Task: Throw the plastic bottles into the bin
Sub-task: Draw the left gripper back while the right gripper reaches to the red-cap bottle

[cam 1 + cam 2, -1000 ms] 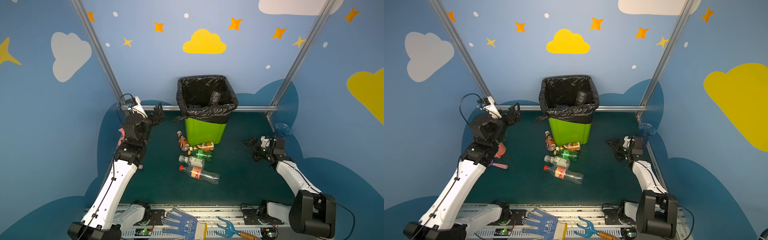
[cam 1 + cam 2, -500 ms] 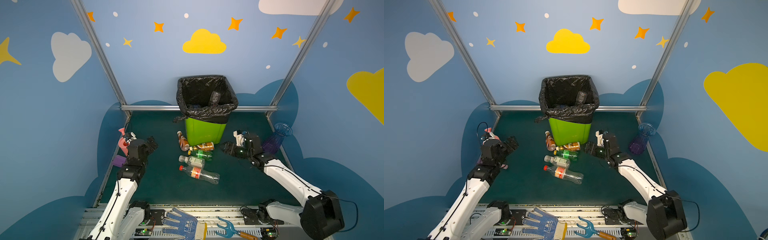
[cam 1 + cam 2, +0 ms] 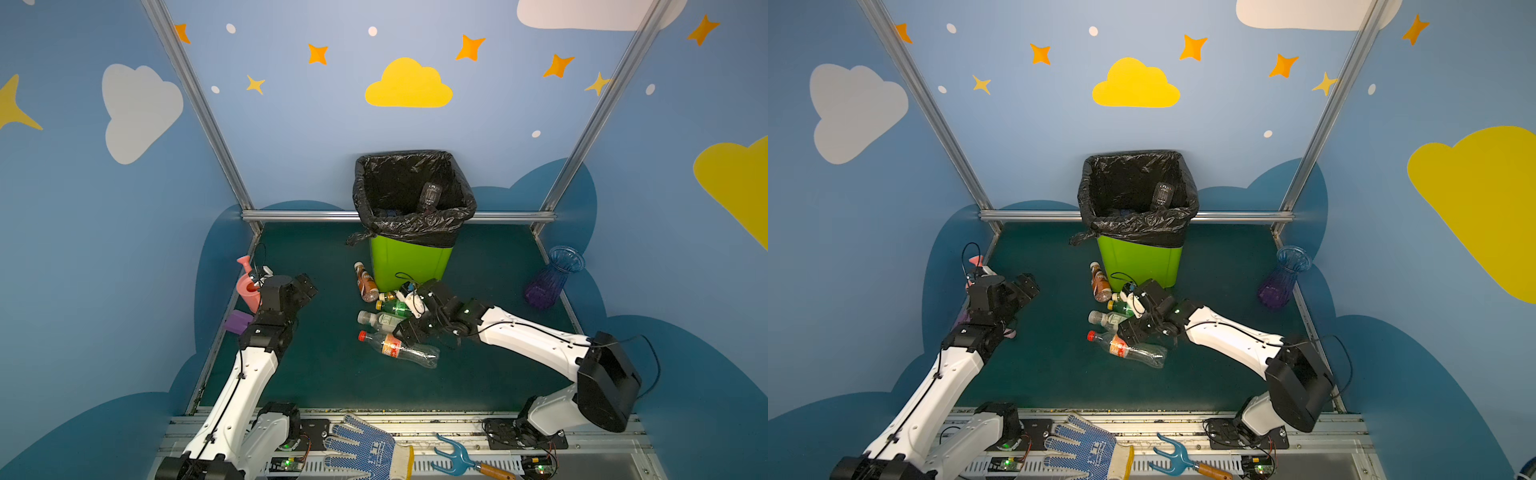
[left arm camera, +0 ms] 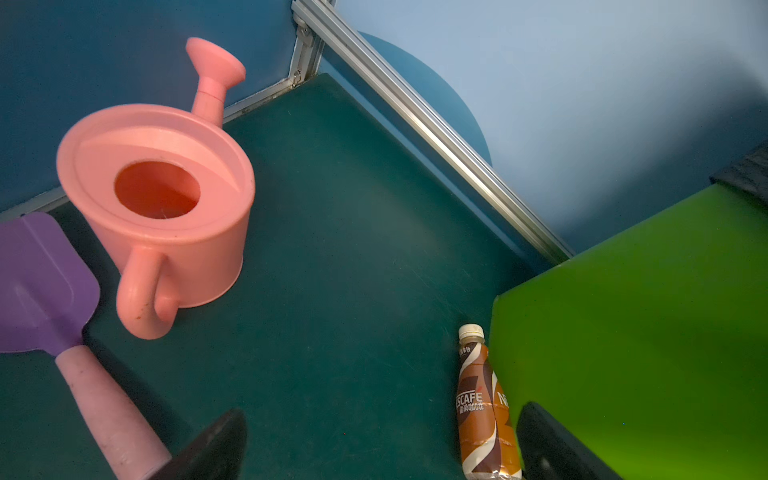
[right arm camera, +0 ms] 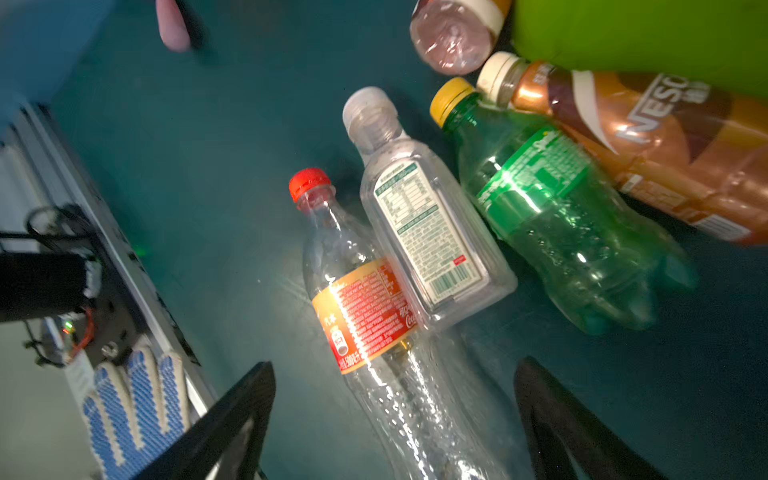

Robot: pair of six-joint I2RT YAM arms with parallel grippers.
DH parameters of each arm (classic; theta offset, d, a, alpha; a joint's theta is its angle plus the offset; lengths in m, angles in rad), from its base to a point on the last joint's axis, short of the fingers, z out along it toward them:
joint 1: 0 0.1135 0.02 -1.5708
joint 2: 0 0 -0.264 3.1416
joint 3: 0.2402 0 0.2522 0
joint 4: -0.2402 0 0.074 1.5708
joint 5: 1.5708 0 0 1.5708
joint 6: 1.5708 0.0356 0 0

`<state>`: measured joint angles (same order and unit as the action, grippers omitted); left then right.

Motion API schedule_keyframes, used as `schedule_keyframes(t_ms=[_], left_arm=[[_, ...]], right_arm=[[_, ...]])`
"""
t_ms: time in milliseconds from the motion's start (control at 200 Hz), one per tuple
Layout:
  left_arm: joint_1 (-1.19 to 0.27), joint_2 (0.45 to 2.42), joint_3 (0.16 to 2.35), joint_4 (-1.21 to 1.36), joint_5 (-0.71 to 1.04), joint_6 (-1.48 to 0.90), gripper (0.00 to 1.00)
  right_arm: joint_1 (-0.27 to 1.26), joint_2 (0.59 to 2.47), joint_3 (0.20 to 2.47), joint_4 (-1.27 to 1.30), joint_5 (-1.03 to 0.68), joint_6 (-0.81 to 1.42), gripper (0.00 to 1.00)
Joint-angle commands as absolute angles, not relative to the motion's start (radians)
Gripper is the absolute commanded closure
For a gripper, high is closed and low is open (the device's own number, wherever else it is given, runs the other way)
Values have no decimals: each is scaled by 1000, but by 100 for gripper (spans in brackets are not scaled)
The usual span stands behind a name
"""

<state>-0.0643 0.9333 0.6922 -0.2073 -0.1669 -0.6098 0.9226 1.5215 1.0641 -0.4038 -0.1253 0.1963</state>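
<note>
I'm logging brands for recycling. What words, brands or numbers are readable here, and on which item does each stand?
"ESCAFE", first letter hidden: brown bottle beside the bin.
"NESC", rest cut off: second brown bottle.
"Coca", sideways script: red-capped bottle, on its label.
Fine print on the clear bottle, the green bottle and the glove: too small or blurred to read.
</note>
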Motion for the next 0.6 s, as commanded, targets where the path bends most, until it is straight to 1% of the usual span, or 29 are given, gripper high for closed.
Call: schedule_keyframes(t_ms=[0, 185, 315, 591], left_arm=[[-57, 924, 673, -202, -167, -621, 0], [-54, 923, 673, -208, -172, -617, 0], [-50, 923, 670, -213, -173, -614, 0], [-43, 921, 662, -221, -176, -610, 0]], right_arm=[[979, 1587, 1147, -533, -76, 79, 15], [1054, 1703, 1238, -623, -38, 19, 19], [1085, 1780, 1299, -690, -6, -2, 23], [1132, 1928, 1415, -818, 90, -39, 23]])
